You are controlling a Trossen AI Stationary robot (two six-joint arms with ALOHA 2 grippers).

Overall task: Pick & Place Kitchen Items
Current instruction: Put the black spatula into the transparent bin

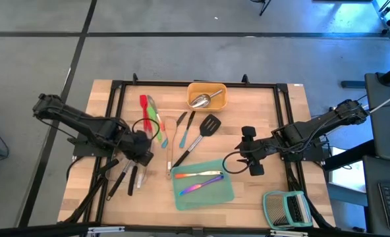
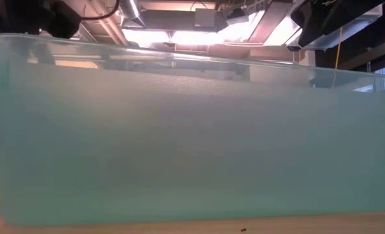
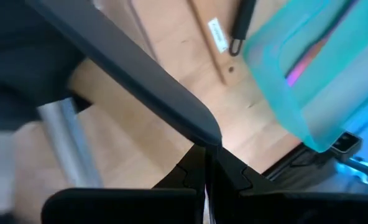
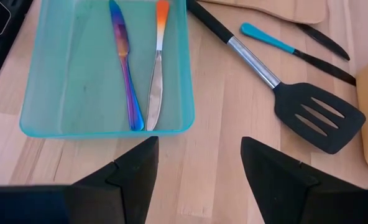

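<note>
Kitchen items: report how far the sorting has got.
Done: one iridescent knife and one orange-handled knife lie in the teal tray, and a steel scoop sits in the yellow tray.

In hand: a black-handled utensil in the left gripper. The left gripper is shut over the utensils at the table's left; the right gripper hangs open beside the teal tray.

Left: the slotted turner, wooden spoon and red and green tools lie loose.

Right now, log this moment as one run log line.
left gripper: shut, over utensils at table's left | right gripper: open, empty, beside teal tray | tray: one iridescent knife, one orange-handled knife
</note>
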